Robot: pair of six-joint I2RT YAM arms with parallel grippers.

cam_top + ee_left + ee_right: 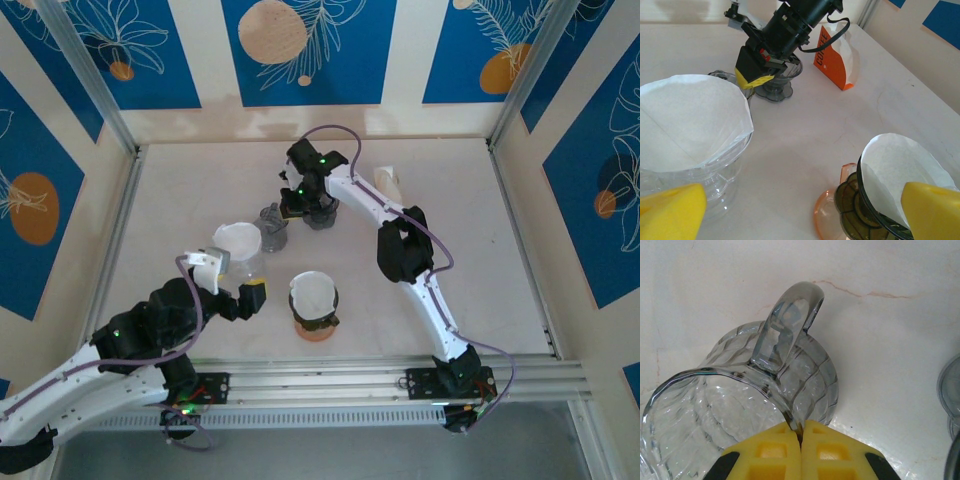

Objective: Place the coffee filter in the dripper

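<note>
While your left gripper (236,278) hangs wide open before the clear dripper (240,245) and the orange-based dripper (313,305), both already lined, your right gripper (801,432) is pinched shut on the rim of the bare grey glass jug (810,380). Spare coffee filters (846,52) stand in their orange pack (826,59) further right, nearest that right arm.

The clear ribbed jug with a curved handle (740,405) is shiny and see-through like glass, and the yellow pads (772,455) of the right gripper (801,432) look dull and rubbery with square dents. The white cone-shaped coffee filter (687,117) is thin matt paper, the orange see-through plastic base (826,215) is glossy, and the pale table (830,115) is smooth and dull.
</note>
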